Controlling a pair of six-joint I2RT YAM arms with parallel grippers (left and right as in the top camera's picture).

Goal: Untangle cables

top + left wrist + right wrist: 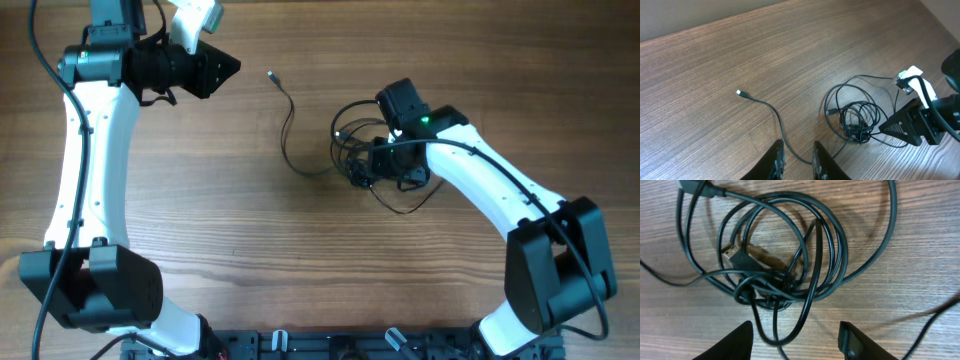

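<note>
The cables (352, 150) lie as a dark knot of thin black loops right of the table's middle. One strand (288, 130) runs left and away to a small plug end (271, 74). My right gripper (385, 165) hovers over the knot's right side. In the right wrist view the right gripper (795, 330) is open, and a loop of the cables (775, 275) lies between its fingertips, with a plug (735, 256) inside the coil. My left gripper (232, 68) is at the far left, apart from the cables. Its fingers (777, 160) stand slightly apart, holding nothing; the strand (775, 112) lies below.
The bare wooden table (200, 200) spreads around the knot. A longer loop (865, 80) arcs out from the cables toward the right arm (920, 122). The arm bases (90, 290) stand at the near edge on both sides.
</note>
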